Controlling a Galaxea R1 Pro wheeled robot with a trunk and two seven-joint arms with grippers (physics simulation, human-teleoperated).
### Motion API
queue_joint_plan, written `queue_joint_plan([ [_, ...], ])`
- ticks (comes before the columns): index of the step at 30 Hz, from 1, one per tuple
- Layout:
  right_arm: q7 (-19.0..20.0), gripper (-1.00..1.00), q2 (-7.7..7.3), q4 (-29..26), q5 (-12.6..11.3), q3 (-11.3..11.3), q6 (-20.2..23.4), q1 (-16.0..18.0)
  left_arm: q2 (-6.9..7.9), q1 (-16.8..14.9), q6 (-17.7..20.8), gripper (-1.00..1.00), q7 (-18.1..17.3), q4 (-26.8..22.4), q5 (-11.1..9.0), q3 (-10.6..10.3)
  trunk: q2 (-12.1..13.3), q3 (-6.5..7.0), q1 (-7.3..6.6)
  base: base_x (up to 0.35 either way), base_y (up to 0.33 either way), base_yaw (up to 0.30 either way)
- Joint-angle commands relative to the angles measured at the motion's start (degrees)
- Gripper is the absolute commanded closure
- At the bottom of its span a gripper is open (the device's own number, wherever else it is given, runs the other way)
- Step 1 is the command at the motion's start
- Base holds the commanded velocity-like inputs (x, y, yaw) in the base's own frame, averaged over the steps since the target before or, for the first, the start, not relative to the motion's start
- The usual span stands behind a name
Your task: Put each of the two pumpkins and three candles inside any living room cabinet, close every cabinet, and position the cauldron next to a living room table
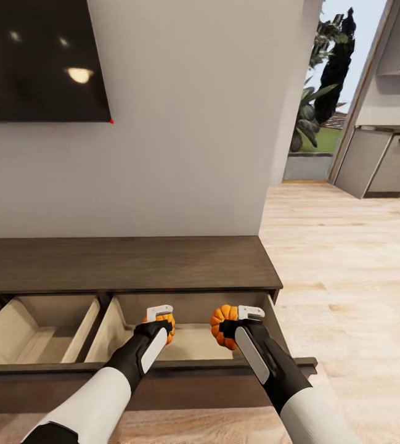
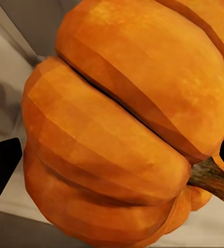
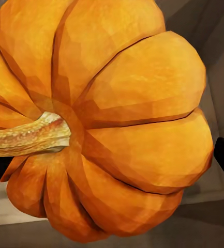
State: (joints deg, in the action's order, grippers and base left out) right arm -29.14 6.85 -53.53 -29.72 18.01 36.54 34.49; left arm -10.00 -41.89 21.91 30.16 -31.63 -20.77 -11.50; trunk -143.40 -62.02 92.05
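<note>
where each tool (image 1: 163, 324) grips, a ribbed orange pumpkin (image 2: 127, 129) bulges.

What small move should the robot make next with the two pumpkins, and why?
Probably open both grippers. The left gripper and right gripper each hold a pumpkin over the right compartment of the open cabinet drawer, so release would drop them inside.

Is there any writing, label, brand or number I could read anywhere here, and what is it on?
None. No readable text on the pumpkins, the open cabinet, the dark screen on the wall, either arm, or the grey kitchen units at the far right.
</note>
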Motion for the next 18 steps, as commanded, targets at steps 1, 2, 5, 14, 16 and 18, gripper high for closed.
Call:
queue_joint_plan([
  [1,-0.65,1.00,-0.07,-0.08,-0.58,0.08,0.02,0.05,0.00,-0.03,0.24,1.00,0.55,-0.10,-0.15,-0.19,-0.04,-0.28,0.01,0.000,0.000,0.000],
  [2,-0.65,1.00,-0.07,-0.08,-0.59,0.06,0.02,0.05,0.00,-0.03,0.24,1.00,0.57,-0.10,-0.15,-0.19,-0.06,-0.50,0.03,0.000,0.000,0.000],
  [5,-0.73,1.00,-0.07,-0.20,-0.54,0.02,-0.01,0.05,0.00,-0.04,0.31,1.00,0.60,-0.10,-0.15,-0.19,-0.07,-0.72,0.06,0.000,0.000,0.000],
  [14,-0.73,1.00,-0.25,-0.26,-0.61,0.01,0.02,0.05,0.00,-0.03,0.26,1.00,0.56,-0.10,-0.15,-0.19,-0.08,-0.94,0.08,0.000,0.000,0.000],
  [16,-0.73,1.00,-0.24,-0.26,-0.61,0.01,0.01,0.05,0.00,-0.03,0.28,1.00,0.57,-0.10,-0.15,-0.19,-0.08,-0.94,0.08,0.031,0.000,0.000],
  [18,-0.74,1.00,-0.19,-0.26,-0.61,0.01,0.02,0.05,0.00,-0.03,0.31,1.00,0.57,-0.10,-0.15,-0.19,-0.08,-0.94,0.08,0.163,0.000,0.000],
])
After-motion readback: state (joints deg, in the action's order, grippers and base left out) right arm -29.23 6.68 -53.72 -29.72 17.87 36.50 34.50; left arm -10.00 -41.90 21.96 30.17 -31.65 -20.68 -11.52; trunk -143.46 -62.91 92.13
